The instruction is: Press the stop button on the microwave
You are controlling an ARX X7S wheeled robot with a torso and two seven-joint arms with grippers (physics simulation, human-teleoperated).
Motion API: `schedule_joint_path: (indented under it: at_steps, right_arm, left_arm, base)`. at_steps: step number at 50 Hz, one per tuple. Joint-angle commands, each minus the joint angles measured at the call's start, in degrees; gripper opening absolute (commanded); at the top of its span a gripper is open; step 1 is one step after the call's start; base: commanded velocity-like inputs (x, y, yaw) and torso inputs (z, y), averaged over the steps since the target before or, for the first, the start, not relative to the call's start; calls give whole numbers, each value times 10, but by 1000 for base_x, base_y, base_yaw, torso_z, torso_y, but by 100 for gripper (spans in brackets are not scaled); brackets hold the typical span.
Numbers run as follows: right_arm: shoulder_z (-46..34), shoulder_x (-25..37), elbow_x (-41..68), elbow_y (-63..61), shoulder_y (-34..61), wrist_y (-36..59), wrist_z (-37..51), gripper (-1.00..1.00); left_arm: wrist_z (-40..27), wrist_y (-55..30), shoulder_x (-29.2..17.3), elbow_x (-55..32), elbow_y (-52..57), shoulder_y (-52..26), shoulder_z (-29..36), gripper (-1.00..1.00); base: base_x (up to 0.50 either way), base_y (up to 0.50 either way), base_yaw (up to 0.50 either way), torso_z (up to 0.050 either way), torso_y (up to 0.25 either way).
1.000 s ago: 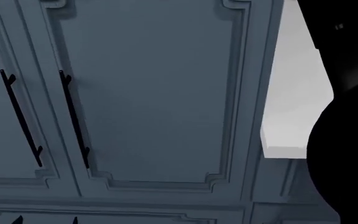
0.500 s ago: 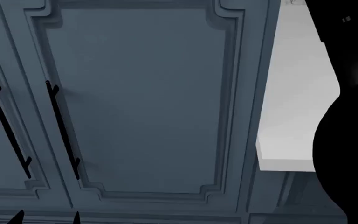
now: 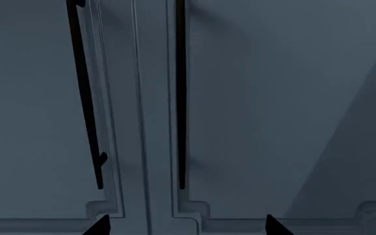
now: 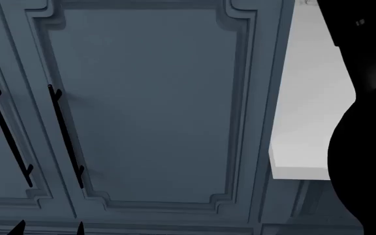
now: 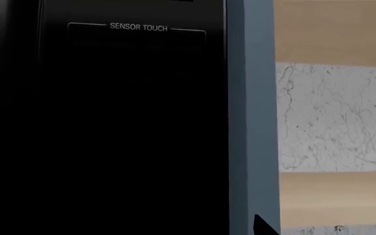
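Observation:
The microwave's black control panel (image 5: 129, 122) fills most of the right wrist view, with the words "SENSOR TOUCH" (image 5: 138, 27) near its upper edge. The panel is too dark to show a stop button. My right gripper (image 5: 178, 229) is close in front of the panel. One fingertip (image 5: 264, 226) shows far off centre and the other is lost against the black, so the jaws stand apart and empty. My left gripper (image 3: 186, 227) is open and empty, facing blue-grey cabinet doors. Its tips also show low in the head view (image 4: 49, 230).
Blue-grey cabinet doors (image 4: 142, 107) with long black handles (image 4: 65, 137) fill the head view. A white counter slab (image 4: 305, 122) is at the right, partly behind a large black shape (image 4: 367, 147). Beside the microwave are a blue cabinet side (image 5: 253, 122) and a marble wall (image 5: 332, 117).
A second ago the cabinet doors and counter sat differently in the head view, the handles higher and the counter corner too. Over the last half second nothing has visibly moved.

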Motion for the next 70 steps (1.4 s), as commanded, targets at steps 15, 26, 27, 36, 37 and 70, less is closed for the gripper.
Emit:
schedule_joint_path:
  at_steps: [15,26,27,36,37,70]
  right_arm:
    - [15,0,-15,-17,18,34,12,100]
    - [26,44,-11,-115,26,64,71,100]
    - [29,54,-9,-137,27,67,83,100]
    - [51,101,-3,-246,33,84,140,-100]
    - [54,103,-3,-249,34,85,141,-100]
    - [96,193,-4,-411,4,131,234,-100]
  left_arm:
    - [0,0,0,0,0,0,0,100]
    - [0,0,0,0,0,0,0,100]
    - [0,0,0,0,0,0,0,100]
    - [0,0,0,0,0,0,0,100]
    - [0,0,0,0,0,0,0,100]
    - [0,0,0,0,0,0,0,100]
  base:
    - [0,0,0,0,0]
    - [0,0,0,0,0]
    - [0,0,0,0,0]
    - [0,0,0,0,0]
    - [0,0,0,0,0]
    - [0,0,0,0,0]
